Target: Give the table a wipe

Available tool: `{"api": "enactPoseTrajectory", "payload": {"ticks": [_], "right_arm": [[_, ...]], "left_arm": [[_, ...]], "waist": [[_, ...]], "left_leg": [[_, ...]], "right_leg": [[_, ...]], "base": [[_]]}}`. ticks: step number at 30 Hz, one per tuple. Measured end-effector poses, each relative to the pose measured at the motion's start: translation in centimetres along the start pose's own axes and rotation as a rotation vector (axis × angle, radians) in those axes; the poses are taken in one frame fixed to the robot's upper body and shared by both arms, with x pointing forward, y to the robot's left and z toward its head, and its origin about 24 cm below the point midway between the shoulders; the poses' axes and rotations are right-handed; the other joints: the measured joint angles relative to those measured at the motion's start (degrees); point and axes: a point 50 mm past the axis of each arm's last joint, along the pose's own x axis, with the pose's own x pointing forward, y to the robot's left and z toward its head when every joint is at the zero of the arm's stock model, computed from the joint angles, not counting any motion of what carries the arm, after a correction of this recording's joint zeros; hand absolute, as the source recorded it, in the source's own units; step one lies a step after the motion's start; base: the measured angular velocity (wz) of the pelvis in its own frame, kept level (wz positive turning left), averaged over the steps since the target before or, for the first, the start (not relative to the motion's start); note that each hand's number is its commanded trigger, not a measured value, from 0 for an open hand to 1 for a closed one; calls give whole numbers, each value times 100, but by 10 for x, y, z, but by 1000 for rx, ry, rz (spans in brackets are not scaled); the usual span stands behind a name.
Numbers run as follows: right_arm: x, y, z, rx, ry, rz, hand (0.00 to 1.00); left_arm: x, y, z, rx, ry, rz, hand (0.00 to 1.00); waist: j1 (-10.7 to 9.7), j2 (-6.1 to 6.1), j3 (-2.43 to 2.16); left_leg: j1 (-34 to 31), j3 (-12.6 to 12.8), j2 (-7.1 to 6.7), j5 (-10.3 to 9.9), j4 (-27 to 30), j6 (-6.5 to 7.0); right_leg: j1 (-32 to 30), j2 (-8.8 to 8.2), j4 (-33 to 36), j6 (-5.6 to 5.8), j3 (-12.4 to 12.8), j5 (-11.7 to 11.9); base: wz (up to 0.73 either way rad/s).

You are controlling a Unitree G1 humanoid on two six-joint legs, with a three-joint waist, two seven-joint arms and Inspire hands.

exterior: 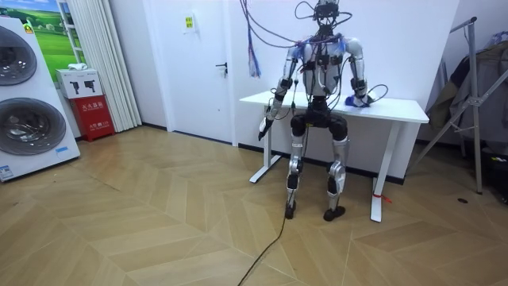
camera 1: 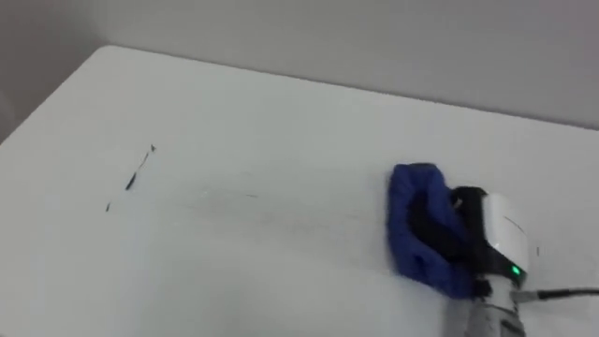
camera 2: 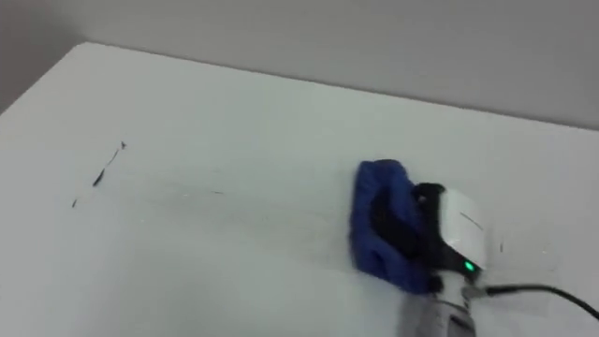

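Blue cloth lies on the right part of the white table, bunched around the right hand resting there; whether that hand grips the cloth cannot be told. Thin dark marks sit on the table's left part. The left hand hangs below the table's edge, its state indiscernible.

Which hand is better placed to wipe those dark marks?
Right: the right hand rests on the crumpled blue cloth on the white table; the left hand hangs low beside the table edge.

Bright, even light covers the white table; a faint shadow (soft-edged) lies just left of the right hand.
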Motion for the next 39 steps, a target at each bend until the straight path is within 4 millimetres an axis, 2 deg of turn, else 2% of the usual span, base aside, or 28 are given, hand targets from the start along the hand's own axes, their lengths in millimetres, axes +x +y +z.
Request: {"api": "enactPoseTrajectory", "payload": {"ticks": [2,3,4,5,6,8,9,10,11,13,14,16,17,18,19,21,23,24,25,27,28,29,30,31,33,34,36,39], "right_arm": [[7,1,4,-24,25,-9,100],[7,6,5,-34,67,-2,100],[9,14,15,-26,81,17,100],[12,17,23,-24,68,30,100],[22,24,48,-9,14,67,100],[37,35,100,23,-117,116,100],[45,39,139,21,-245,147,100],[44,46,180,15,-383,187,100],[42,47,196,13,-442,202,100],[40,43,233,20,-604,217,100],[39,43,235,25,-616,222,100],[38,46,225,17,-587,243,100],[37,48,216,5,-569,256,100],[35,48,201,5,-549,266,100],[34,47,185,1,-537,266,100],[32,46,157,28,-474,265,100],[30,38,125,37,-394,231,100],[27,29,98,30,-323,199,100],[21,21,70,26,-243,165,100],[12,10,40,13,-154,129,100],[13,6,31,15,-114,106,100],[13,5,30,21,-101,101,100],[17,4,33,28,-103,92,100],[23,2,38,22,-107,82,100],[29,3,45,18,-98,81,100],[32,8,55,25,-108,96,100],[34,15,71,16,-155,112,100],[28,23,86,44,-192,109,100]], "left_arm": [[0,-1,2,-3,-15,6,0],[0,-2,5,-3,-26,11,0],[2,-7,13,2,-49,5,0],[2,-8,14,9,-50,4,0],[2,-12,14,24,-50,-7,0],[5,-21,24,59,-58,-31,0],[7,-27,27,79,-55,-46,0],[8,-32,36,92,-71,-59,0],[8,-33,39,94,-78,-63,0],[9,-39,51,103,-111,-96,0],[9,-39,51,102,-115,-98,0],[9,-37,50,95,-110,-107,0],[9,-37,46,87,-98,-111,0],[7,-40,38,82,-77,-128,0],[5,-40,26,83,-45,-148,0],[2,-34,8,81,2,-149,0],[-1,-23,-12,68,54,-123,0],[-3,-16,-22,66,78,-104,0],[-6,-10,-31,67,99,-88,0],[-9,-5,-41,77,121,-77,0],[-12,-5,-47,76,139,-76,0],[-12,-5,-49,75,143,-78,0],[-13,-9,-50,68,147,-85,0],[-13,-9,-51,64,153,-84,0],[-11,-13,-45,45,143,-85,0],[-10,-13,-43,46,140,-83,0],[-7,-14,-34,49,130,-70,0],[-2,-24,-13,47,77,-67,0]], "waist": [[86,70,13],[187,97,9],[403,88,18],[580,93,21],[888,82,30],[1361,10,86],[1664,0,146],[1843,-41,180],[1865,-72,177],[1877,-227,155],[1878,-253,156],[1750,-456,164],[1734,-458,144],[1673,-388,143],[1523,-293,147],[1313,-279,135],[1013,-248,117],[841,-202,83],[727,-163,51],[520,-109,7],[511,-102,20],[517,-76,24],[521,19,25],[592,96,28],[843,174,9],[975,143,43],[937,72,82],[884,21,70]], "left_leg": [[-42,352,157,-128,199,96],[-19,622,306,-174,336,90],[-15,818,378,-178,369,76],[-29,928,417,-178,398,75],[-154,1099,499,-191,500,50],[-458,1075,583,-185,683,6],[-671,789,651,-183,799,-44],[-876,275,662,-144,811,-136],[-996,29,681,-110,798,-193],[-1324,-955,735,97,647,-458],[-1335,-1098,758,156,577,-524],[-1334,-1521,826,296,421,-839],[-1325,-1571,853,280,432,-936],[-1311,-1606,997,355,481,-1068],[-1290,-1435,1174,509,497,-1125],[-1289,-1143,1294,778,547,-1093],[-1340,-1046,1359,951,697,-1046],[-1465,-942,1389,1003,956,-1003],[-1582,-864,1432,1030,1271,-962],[-1794,-860,1416,1048,1811,-843],[-1826,-898,1290,898,1990,-651],[-1822,-901,1174,766,2022,-592],[-1758,-892,909,446,1958,-558],[-1597,-783,841,228,1742,-549],[-1320,-669,811,103,1382,-740],[-1231,-562,767,98,1230,-714],[-1235,-474,708,173,1060,-663],[-1286,-463,606,318,819,-601]], "right_leg": [[-314,-231,845,-78,-223,5],[-438,-464,1876,-197,-312,-92],[-505,-638,2649,-223,-321,-124],[-559,-719,2894,-228,-329,-142],[-614,-865,3107,-204,-324,-235],[-652,-1108,2948,-73,-346,-472],[-602,-1135,2420,16,-363,-569],[-450,-1070,1635,55,-439,-551],[-331,-999,1168,85,-465,-512],[159,-578,-548,243,-318,-170],[212,-508,-741,240,-271,-103],[206,-319,-679,333,-189,161],[254,-330,-482,524,-314,-110],[313,-204,-251,487,-361,-452],[366,-77,-82,392,-429,-634],[466,9,5,322,-477,-865],[657,57,44,267,-672,-1044],[751,61,117,250,-782,-1166],[874,68,175,248,-875,-1252],[1076,69,184,251,-949,-1322],[1125,51,196,251,-877,-1329],[1121,29,197,251,-773,-1329],[1057,32,197,252,-533,-1328],[959,55,234,263,-378,-1327],[746,33,289,313,7,-1279],[617,21,256,329,260,-1183],[531,23,117,344,378,-1004],[509,15,-172,356,358,-785]], "base": [[-50],[-23],[-37],[-83],[-107],[-100],[-87],[-61],[13],[89],[98],[96],[76],[52],[44],[41],[52],[55],[54],[39],[11],[-20],[-37],[-50],[-93],[-101],[-45],[2]]}}
